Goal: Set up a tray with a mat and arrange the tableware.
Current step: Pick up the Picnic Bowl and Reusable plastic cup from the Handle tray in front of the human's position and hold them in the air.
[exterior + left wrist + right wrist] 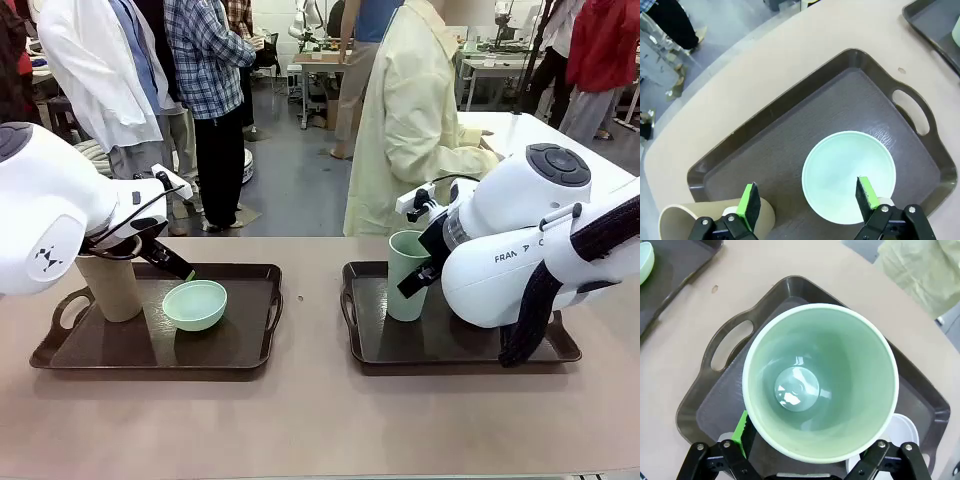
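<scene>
Hovering over mint bowl point(847, 175) beside tan cup point(675, 220) on dark tray point(790, 125), left gripper point(807, 190) released, jaws wide. Right gripper point(807, 440) released, straddling upright sage cup point(820, 385).

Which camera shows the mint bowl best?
The left wrist view: it looks down into the bowl, nearly whole rim visible, on the tray. The front view shows its side; the right wrist view catches just an edge.

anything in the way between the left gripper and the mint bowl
Nothing visible. The open left gripper hangs over the dark tray with clear air down to the mint green bowl. The tan cup stands off to one side, next to one finger, not between gripper and bowl.
</scene>
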Available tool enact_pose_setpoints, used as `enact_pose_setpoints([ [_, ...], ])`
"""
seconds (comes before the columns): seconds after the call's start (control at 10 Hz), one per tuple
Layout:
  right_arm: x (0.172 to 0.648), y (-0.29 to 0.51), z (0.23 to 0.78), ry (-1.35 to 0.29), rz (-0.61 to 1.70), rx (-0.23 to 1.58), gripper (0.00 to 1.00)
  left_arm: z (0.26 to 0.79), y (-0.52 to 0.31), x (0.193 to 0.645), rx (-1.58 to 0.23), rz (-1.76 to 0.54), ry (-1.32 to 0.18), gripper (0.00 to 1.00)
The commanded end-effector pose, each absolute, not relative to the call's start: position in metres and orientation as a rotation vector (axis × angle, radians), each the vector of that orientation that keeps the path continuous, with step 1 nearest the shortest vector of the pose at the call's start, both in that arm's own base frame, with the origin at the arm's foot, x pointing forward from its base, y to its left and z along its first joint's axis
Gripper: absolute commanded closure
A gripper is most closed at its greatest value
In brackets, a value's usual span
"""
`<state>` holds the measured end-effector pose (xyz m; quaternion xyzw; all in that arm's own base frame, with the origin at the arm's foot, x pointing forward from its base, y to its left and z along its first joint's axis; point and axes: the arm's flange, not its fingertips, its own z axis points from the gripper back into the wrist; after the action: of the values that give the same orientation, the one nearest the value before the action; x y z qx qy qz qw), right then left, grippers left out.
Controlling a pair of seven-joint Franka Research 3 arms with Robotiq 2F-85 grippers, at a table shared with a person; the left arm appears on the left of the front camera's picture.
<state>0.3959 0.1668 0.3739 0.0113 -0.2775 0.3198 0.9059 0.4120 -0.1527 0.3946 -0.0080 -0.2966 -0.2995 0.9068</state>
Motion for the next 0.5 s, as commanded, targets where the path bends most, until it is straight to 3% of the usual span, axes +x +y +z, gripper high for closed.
enact_pose_setpoints([
  [0.0, 0.3959, 0.1668, 0.3739, -0.573, 0.661, 0.023, 0.00, 0.3989, -0.1530, 0.4125, -0.017, -0.618, -0.623, 0.00],
  [0.4, 0.3959, 0.1668, 0.3739, -0.573, 0.661, 0.023, 0.00, 0.3989, -0.1530, 0.4125, -0.017, -0.618, -0.623, 0.00],
])
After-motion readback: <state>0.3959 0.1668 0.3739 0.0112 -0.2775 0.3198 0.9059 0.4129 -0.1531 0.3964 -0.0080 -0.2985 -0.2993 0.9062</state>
